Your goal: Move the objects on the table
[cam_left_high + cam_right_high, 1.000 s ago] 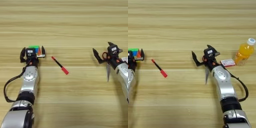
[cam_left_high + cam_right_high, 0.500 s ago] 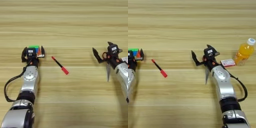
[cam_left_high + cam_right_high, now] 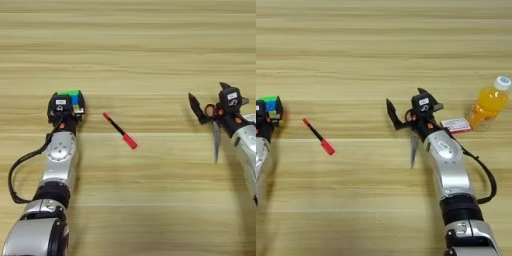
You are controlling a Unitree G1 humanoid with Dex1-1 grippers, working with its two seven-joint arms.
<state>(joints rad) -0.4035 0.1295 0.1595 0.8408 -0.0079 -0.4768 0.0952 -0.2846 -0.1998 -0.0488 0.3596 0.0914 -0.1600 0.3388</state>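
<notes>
Two grippers we see on counter [image 3: 130,45]. Left gripper [image 3: 66,106] jaws pinch cube [image 3: 70,97]. Right gripper [image 3: 406,111] jaws spread wide over scissors [image 3: 414,142]. Pen [image 3: 120,131] lies between.

A bottle [image 3: 487,104] of orange drink stands upright, a red and white card [image 3: 456,125] lying just beside it

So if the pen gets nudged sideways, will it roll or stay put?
The pen looks thin and round, lying flat on the bare table, so a sideways nudge would probably roll it. Its red cap looks slightly thicker, so it may curve as it rolls. It seems light and stiff, likely to skid too.
</notes>
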